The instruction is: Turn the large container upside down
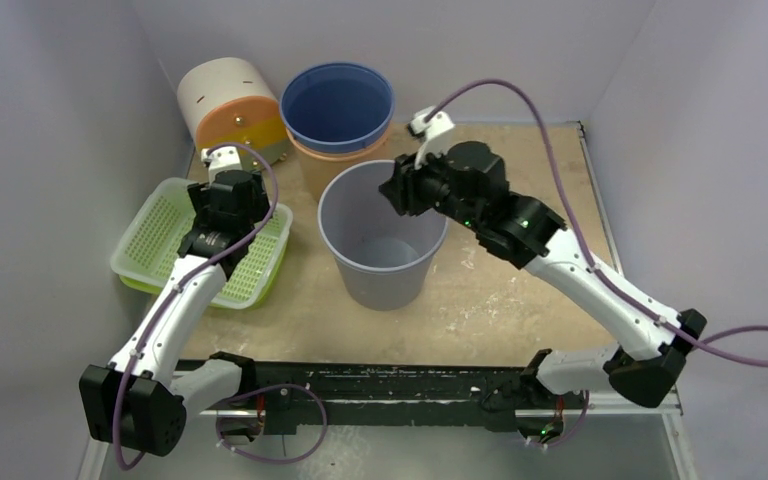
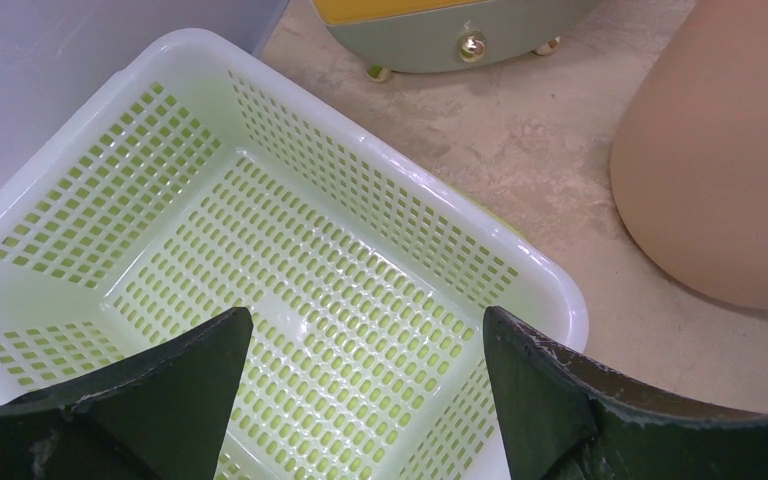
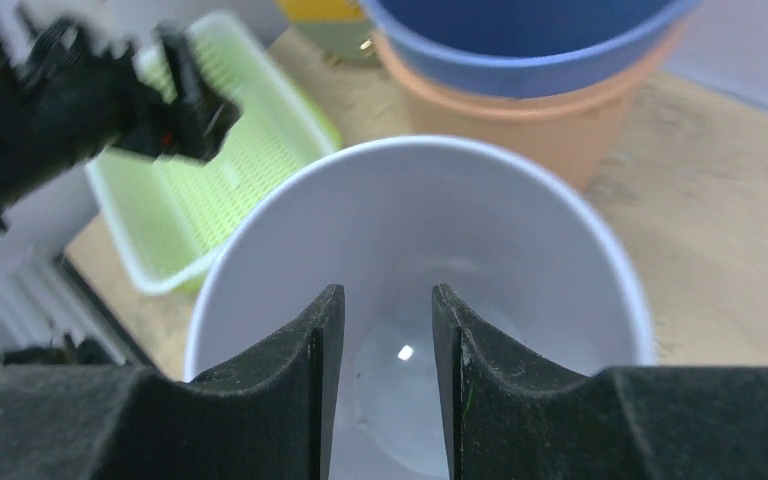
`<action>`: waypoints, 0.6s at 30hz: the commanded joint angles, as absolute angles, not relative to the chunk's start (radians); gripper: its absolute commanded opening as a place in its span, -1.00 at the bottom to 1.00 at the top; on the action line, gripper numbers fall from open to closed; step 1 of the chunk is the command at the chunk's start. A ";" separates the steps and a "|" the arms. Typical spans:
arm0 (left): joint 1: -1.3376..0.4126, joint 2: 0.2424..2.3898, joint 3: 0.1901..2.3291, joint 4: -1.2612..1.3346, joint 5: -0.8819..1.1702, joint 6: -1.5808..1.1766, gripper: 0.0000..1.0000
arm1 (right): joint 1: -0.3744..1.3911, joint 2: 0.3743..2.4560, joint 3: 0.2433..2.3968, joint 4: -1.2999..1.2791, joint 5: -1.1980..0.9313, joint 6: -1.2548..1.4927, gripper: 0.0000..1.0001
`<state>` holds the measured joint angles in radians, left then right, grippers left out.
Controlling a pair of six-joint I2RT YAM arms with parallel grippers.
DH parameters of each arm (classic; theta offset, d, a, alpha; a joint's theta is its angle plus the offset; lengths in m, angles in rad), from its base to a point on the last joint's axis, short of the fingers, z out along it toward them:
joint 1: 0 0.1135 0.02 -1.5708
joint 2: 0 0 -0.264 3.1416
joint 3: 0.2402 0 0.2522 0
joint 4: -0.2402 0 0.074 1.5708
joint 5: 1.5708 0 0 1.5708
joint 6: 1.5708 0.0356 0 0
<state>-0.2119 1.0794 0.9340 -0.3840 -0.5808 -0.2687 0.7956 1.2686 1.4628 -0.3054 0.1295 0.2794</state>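
The large grey bucket [image 1: 385, 250] stands upright, mouth up, in the middle of the table. It fills the right wrist view [image 3: 520, 230]. My right gripper [image 1: 400, 190] hovers over its far right rim; in the right wrist view [image 3: 387, 292] the jaws stand a narrow gap apart with nothing between them, looking down into the bucket. My left gripper [image 1: 222, 190] is open and empty above the green basket [image 1: 150, 240], wide apart in the left wrist view [image 2: 365, 315].
A blue bucket [image 1: 338, 100] sits nested in an orange one [image 1: 335, 165] just behind the grey bucket. A white, orange and grey drum [image 1: 230, 100] lies at the back left. The basket [image 2: 380, 160] stands by the left wall. Walls close in on three sides.
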 commanded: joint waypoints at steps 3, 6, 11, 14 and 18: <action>-0.211 1.092 0.957 -0.365 -0.597 -0.256 0.65 | 0.983 1.358 1.550 -0.410 0.061 0.100 -0.18; -0.210 1.094 0.956 -0.367 -0.598 -0.256 0.65 | 1.075 1.372 1.553 -0.431 0.082 0.066 -0.17; -0.210 1.098 0.954 -0.367 -0.597 -0.256 0.65 | 1.178 1.373 1.539 -0.463 0.106 0.059 -0.17; -0.210 1.097 0.951 -0.370 -0.594 -0.256 0.65 | 1.199 1.376 1.522 -0.469 0.118 0.072 -0.08; -0.210 1.091 0.947 -0.371 -0.594 -0.256 0.65 | 1.204 1.379 1.505 -0.472 0.178 0.092 0.01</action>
